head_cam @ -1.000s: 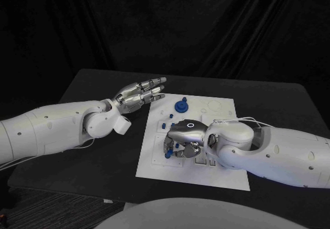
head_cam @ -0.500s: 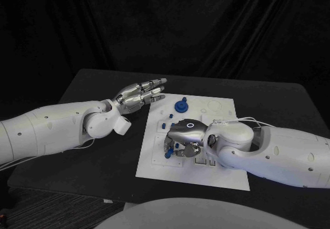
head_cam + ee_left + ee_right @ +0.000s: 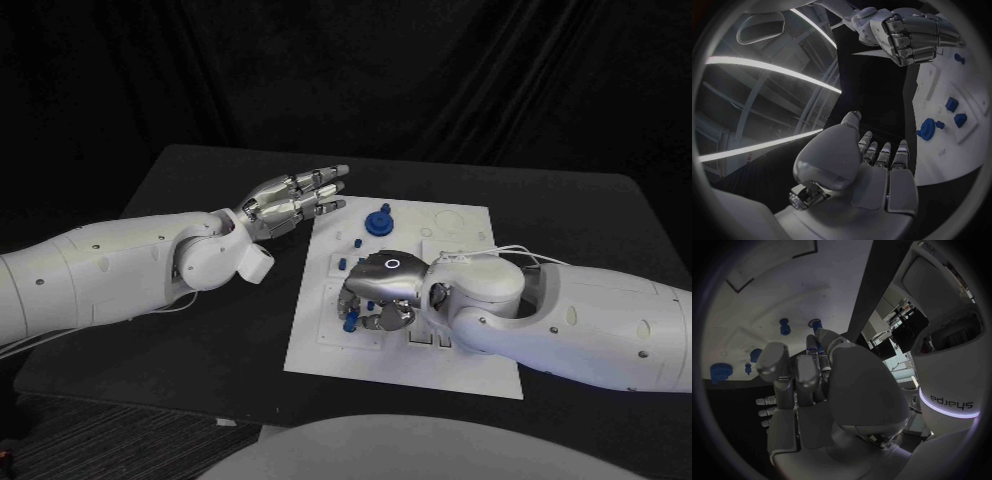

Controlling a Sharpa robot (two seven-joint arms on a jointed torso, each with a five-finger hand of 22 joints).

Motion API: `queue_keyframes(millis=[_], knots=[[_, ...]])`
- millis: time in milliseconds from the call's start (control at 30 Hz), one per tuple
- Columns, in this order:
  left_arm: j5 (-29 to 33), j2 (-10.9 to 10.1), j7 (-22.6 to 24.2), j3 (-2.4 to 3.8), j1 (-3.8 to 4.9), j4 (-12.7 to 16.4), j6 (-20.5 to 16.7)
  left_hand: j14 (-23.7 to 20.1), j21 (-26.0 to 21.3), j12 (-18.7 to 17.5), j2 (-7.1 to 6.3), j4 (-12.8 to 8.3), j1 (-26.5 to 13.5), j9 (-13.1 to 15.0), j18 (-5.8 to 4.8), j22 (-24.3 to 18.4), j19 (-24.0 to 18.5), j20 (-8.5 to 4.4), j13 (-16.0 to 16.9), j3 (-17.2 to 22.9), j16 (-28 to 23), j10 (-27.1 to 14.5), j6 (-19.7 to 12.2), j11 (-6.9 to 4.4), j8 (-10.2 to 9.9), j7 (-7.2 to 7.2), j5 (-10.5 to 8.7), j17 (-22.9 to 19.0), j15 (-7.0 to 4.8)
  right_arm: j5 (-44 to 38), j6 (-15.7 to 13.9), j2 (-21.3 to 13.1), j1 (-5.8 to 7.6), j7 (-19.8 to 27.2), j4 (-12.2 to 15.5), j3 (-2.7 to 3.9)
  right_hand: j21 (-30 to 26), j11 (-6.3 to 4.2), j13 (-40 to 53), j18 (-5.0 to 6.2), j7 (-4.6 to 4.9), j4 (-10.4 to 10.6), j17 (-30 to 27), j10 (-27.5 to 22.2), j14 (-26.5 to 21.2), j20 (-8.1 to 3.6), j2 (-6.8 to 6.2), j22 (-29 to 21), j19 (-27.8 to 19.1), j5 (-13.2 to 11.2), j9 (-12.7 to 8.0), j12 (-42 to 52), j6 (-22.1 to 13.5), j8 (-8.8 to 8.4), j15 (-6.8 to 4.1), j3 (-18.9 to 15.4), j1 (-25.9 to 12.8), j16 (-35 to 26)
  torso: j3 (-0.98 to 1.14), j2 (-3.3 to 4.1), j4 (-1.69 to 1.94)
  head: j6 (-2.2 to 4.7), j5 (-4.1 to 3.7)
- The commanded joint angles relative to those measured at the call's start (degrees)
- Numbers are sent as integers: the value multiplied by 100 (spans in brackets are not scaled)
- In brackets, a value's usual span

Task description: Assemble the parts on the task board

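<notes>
The white task board (image 3: 418,362) lies in the middle of the table. My right hand (image 3: 379,293) hovers low over the board's left-middle, fingers curled in. It pinches a small blue part (image 3: 349,318), seen between its fingertips in the right wrist view as a blue part (image 3: 819,346). A blue knob (image 3: 379,220) stands near the board's far edge, with two small blue pegs (image 3: 356,241) just in front of it. My left hand (image 3: 296,195) hangs open above the table beside the board's far left corner, holding nothing.
The black table (image 3: 202,300) stretches bare to the left of the board, under my left arm. Shallow round and slotted recesses (image 3: 450,218) mark the board's far right part. In the left wrist view the blue knob (image 3: 928,128) sits beyond my left fingers.
My right hand has barely moved over the board, still holding the blue part. The left hand has stayed where it was.
</notes>
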Motion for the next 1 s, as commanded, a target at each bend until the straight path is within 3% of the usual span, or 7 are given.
queue_keyframes(millis=[33,200,500,1000], knots=[[6,15,35,5,-11,-2,104,-13,6,-13,55,-18,20,-1,54,-8,-7,47,4,14,-21,-8,-19,31,16,3,19,-7,46,-66,64,18,-14,-91,-3,0,-48,44,0,-34,12,-11,-19,-42,-30,8,10,720,-40,-41,74,-44,-78,-40,33,0,-69,-39,2,1,-3,0,2],[6,15,21,5,-12,-2,112,-13,6,-13,55,-18,20,-1,54,-8,-7,47,4,14,-21,-8,-19,31,16,3,19,-7,46,-66,107,21,-14,-107,-16,0,-211,53,-1,-5,-13,-31,-137,-147,-97,25,-18,681,-110,-88,30,-105,-369,-213,46,38,-99,-117,3,0,-1,0,-5],[6,16,6,5,-18,-8,129,-13,6,-14,65,-18,13,-1,54,-8,-7,50,4,19,-21,-9,-19,36,18,8,17,-7,50,-67,158,4,-14,-133,-27,0,-345,112,-6,12,-60,-18,-233,-316,-154,57,-56,649,-169,-151,20,-173,-518,-298,90,55,-169,-180,5,1,-3,0,-12],[6,32,-18,5,-31,-26,149,-13,5,-14,72,-20,8,-1,54,-10,-8,52,3,24,-21,-11,-23,39,19,12,17,-7,54,-67,-38,-8,-14,-38,-34,0,-235,-25,90,8,-83,-113,-145,0,-121,1,82,675,-136,-174,318,85,172,127,-7,-5,-206,-121,3,-1,1,0,-23]])
